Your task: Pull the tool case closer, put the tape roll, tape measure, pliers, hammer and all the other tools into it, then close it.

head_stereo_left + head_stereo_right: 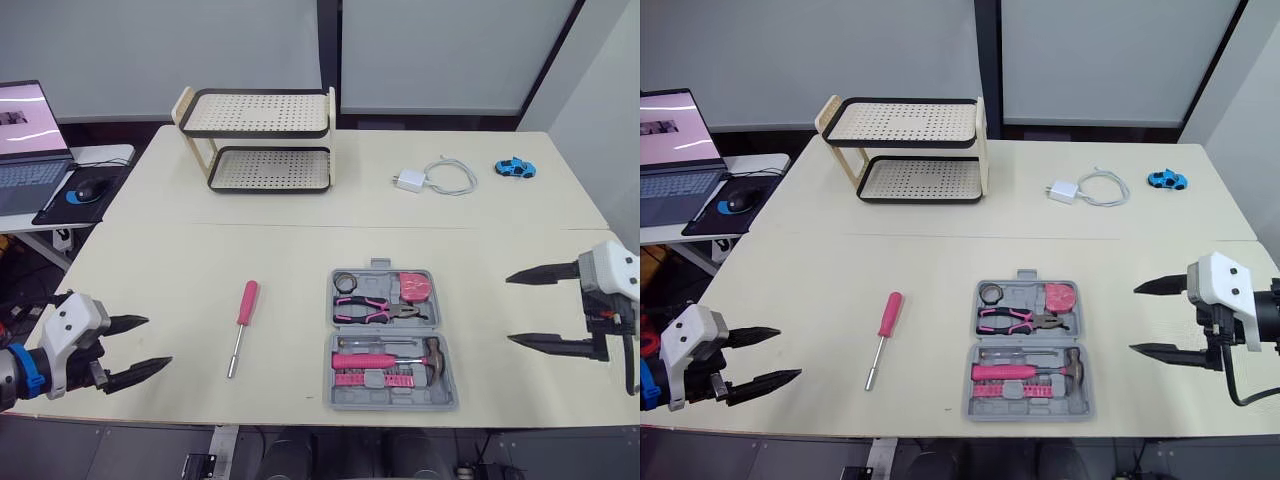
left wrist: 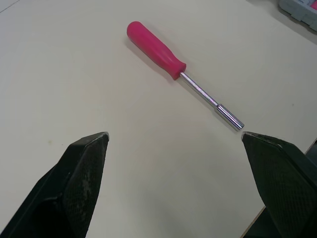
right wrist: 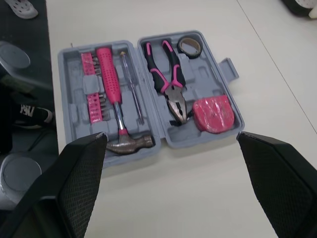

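Left gripper [image 1: 159,341] and right gripper [image 1: 508,310] were both spread, empty. I judged the pink screwdriver [image 1: 240,328] might roll under a skewed pinch, away from the tool case [image 1: 395,403].

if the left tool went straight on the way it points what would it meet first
Probably the pink screwdriver, lying on the table ahead of the open left tool; its height over the table is unclear, so it might pass above.

Bare tabletop [image 1: 180,270] all round the pink screwdriver [image 1: 242,322], open tool case [image 1: 440,400] well apart on its right, two-tier rack [image 1: 268,168] far behind
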